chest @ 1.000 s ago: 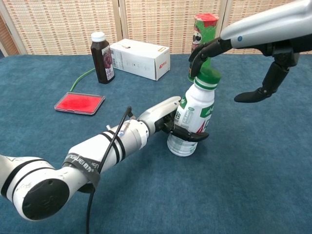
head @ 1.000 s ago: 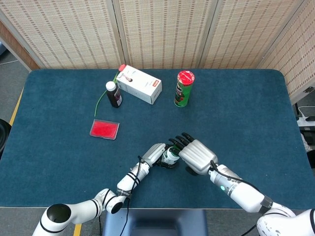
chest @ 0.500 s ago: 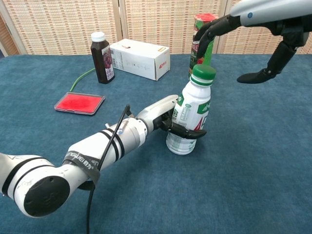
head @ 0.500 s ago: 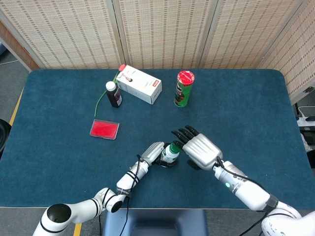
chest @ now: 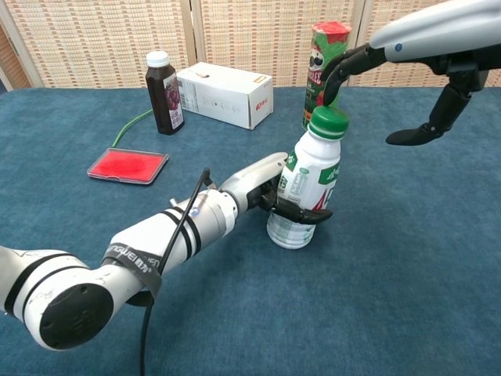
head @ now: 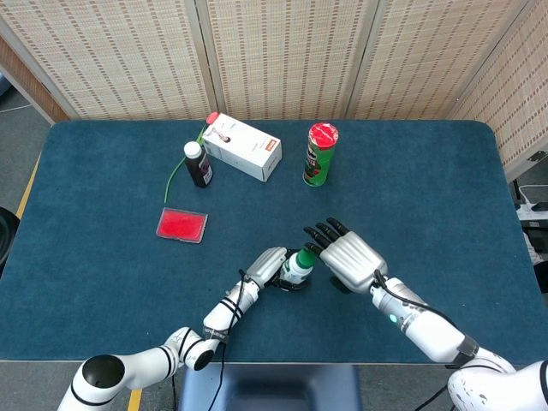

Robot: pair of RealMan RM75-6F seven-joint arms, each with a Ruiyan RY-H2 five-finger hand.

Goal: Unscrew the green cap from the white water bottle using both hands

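1. The dark blue carpeted table (head: 428,171) (chest: 423,298) carries everything, with woven beige screens behind its far edge.
2. The left hand (head: 267,267) (chest: 262,186), silver with black fingers, reaches in from the near edge and wraps around the lower body of the bottle; its dark fingers (chest: 304,214) curl round the front of the label.
3. The right hand (head: 347,257) (chest: 407,74), silver-backed with black fingers, hovers above and just right of the cap with its fingers spread apart and holding nothing. In the chest view its fingertips (chest: 333,74) hang close over the cap, with a gap showing, and its thumb sticks out well to the right.
4. The white rectangular cardboard box (head: 242,145) (chest: 225,94) lies near the far edge, left of centre.
5. The white plastic water bottle with a green-printed label (head: 295,272) (chest: 307,188) stands near the middle of the near edge, tilted slightly to the right in the chest view.
6. The green cylindrical snack can with a red lid (head: 320,154) (chest: 327,55) stands upright near the far edge, right of the box.
7. The flat red square pad (head: 181,224) (chest: 127,166) lies toward the left edge.
8. The small dark juice bottle with a white cap (head: 198,163) (chest: 163,92) stands just beside the box's left end.
9. The round green cap (head: 304,258) (chest: 329,122) sits on the neck of the water bottle.
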